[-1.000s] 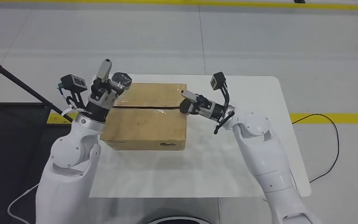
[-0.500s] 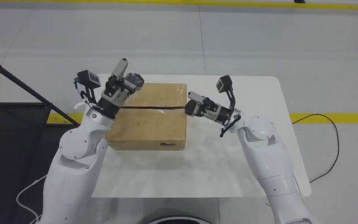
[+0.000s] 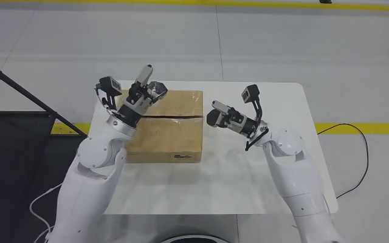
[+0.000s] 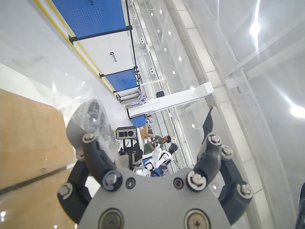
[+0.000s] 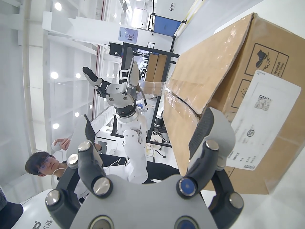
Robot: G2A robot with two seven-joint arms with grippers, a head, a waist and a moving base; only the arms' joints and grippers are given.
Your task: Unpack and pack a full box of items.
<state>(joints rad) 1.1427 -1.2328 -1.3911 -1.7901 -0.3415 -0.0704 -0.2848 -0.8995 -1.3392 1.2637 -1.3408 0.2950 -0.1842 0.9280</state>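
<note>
Top view gives us the cardboard box (image 3: 164, 130) closed on the left half of the white table (image 3: 273, 176). Its flap seam (image 3: 173, 113) runs side to side across the table, and the box's long axis lies the same way. The left gripper (image 3: 152, 82) is raised over the far left corner, fingers pointing up and spread wide, gripping nothing. The right gripper (image 3: 211, 115) sits just beside the box's right side, level with the seam, also spread and empty. From the left wrist we see crumpled clear tape (image 4: 95, 117) clinging to one finger, and from the right wrist a strip of it seems to run from that finger to the seam. The right wrist also gives us the box's end face with a white label (image 5: 262, 113). Around the table we see pale grey floor (image 3: 182, 36) with yellow lines (image 3: 340, 127), and blue panels (image 4: 95, 3) stand farther off.
</note>
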